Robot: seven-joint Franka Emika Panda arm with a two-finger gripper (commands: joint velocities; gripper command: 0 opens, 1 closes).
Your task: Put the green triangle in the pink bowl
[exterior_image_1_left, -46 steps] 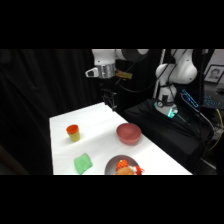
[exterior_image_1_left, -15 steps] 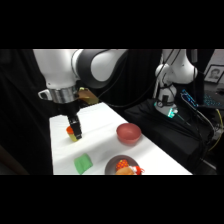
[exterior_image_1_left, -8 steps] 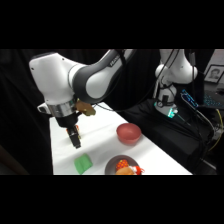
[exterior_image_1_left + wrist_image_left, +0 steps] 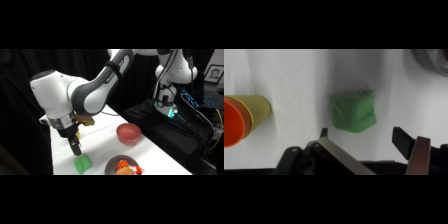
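Where black drapes hang, white table (image 4: pixel 107 137)

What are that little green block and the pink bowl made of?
The green triangle looks soft and matte, with rounded, slightly lumpy edges and no shine: possibly foam or rubber. The pink bowl has smooth, plain sides in one even colour: probably plastic, though the look leaves that open.

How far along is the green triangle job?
Early. Done: the hand is over the green triangle, fingers open either side. In hand: the grasp, since the block sits on the white table, not lifted. Left: close, lift, carry to the pink bowl, which looks empty, and release.
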